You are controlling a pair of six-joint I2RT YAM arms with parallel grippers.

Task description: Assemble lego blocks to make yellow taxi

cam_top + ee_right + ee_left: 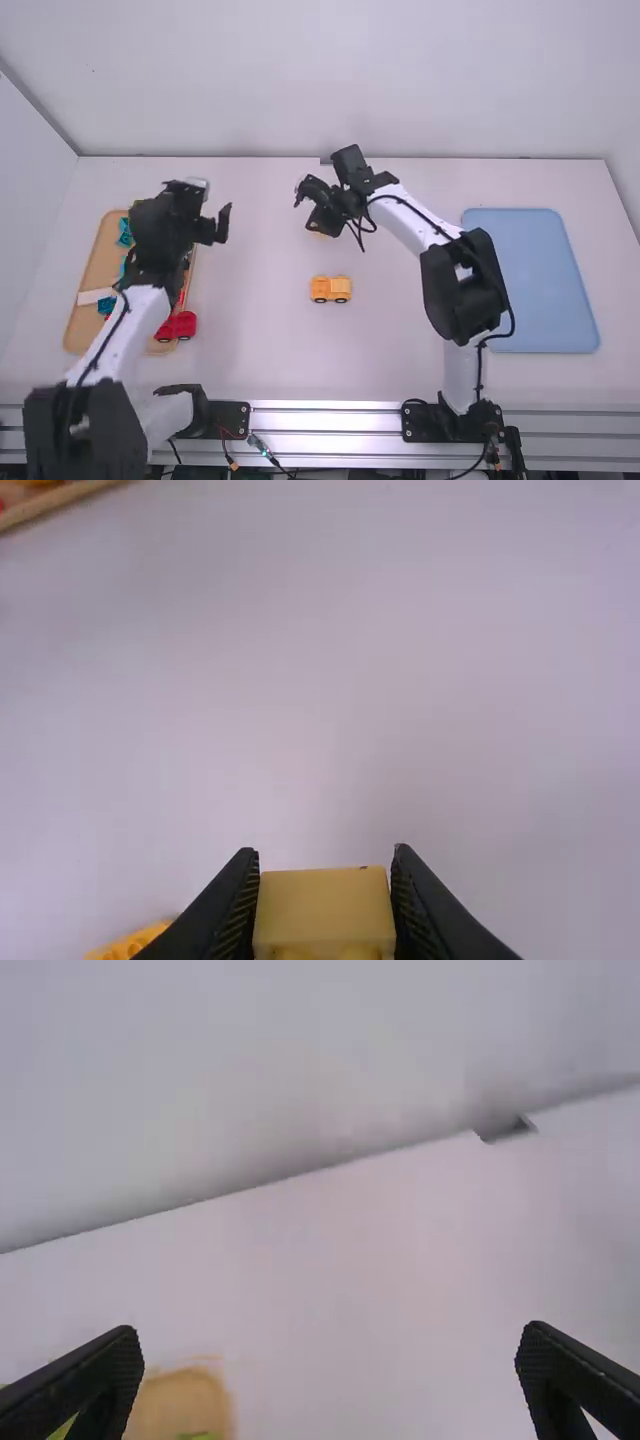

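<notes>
My left gripper [212, 212] is above the table beside the wooden tray; in the left wrist view my left gripper [330, 1380] stands wide open with nothing between its fingers. Off to the right, my right gripper [303, 192] is raised behind the yellow-orange vehicle [330, 289], which sits with its wheels on mid-table. In the right wrist view, my right gripper [325, 905] is shut on a yellow block [325, 905]. A studded yellow piece [132, 944] lies at the lower left there. A yellow bit [318, 235] peeks out beneath the right gripper in the high view; which piece it is, I cannot tell.
The wooden tray [82, 330] at the left holds teal and other coloured blocks, partly behind the left arm. A red toy car [177, 327] is at its near right corner. A flat blue tray [530, 280] lies at the right. Walls rise behind the table.
</notes>
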